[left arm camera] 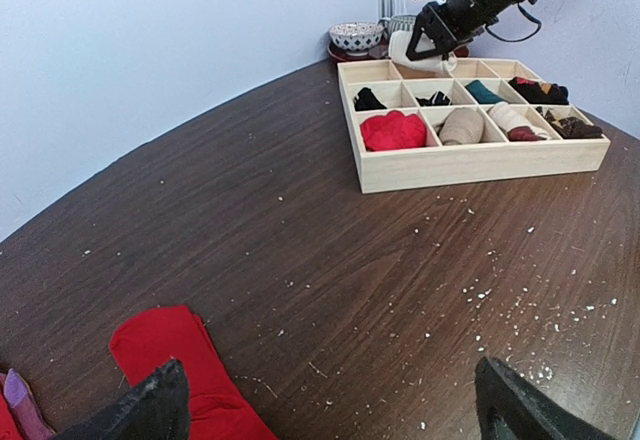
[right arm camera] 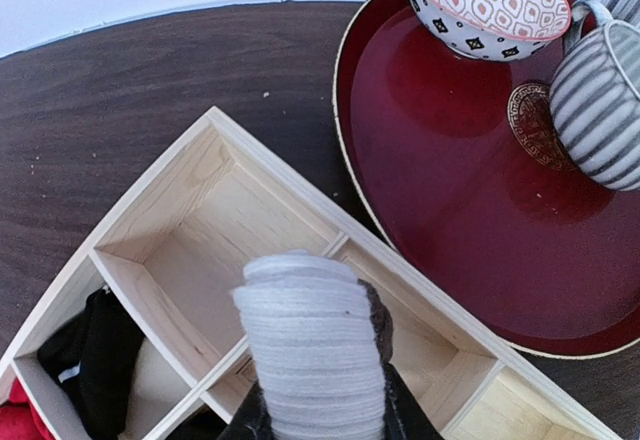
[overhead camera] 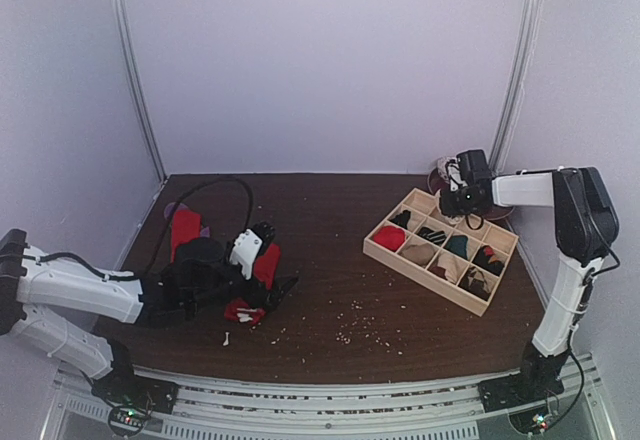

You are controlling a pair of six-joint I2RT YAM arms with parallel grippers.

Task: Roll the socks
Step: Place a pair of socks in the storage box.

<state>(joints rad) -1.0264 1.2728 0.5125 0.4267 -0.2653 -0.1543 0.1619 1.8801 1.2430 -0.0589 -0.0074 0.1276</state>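
Observation:
Flat red socks lie at the left of the table (overhead camera: 185,225), one under my left gripper (overhead camera: 270,260). In the left wrist view a red sock (left arm camera: 165,355) lies by the left finger, with a purple bit (left arm camera: 18,398) at the edge. The left gripper (left arm camera: 328,385) is open and empty, well above the table. My right gripper (overhead camera: 452,202) is shut on a rolled pale grey-white sock (right arm camera: 312,345) and holds it above the far compartments of the wooden tray (right arm camera: 160,205). The roll also shows in the left wrist view (left arm camera: 412,52).
The wooden grid tray (overhead camera: 420,276) holds rolled socks: a red one (left arm camera: 393,130), beige ones (left arm camera: 462,125) and dark ones. Behind it a dark red plate (right arm camera: 450,180) carries a patterned bowl (right arm camera: 480,0) and a striped mug (right arm camera: 600,100). Pale crumbs are scattered on the table.

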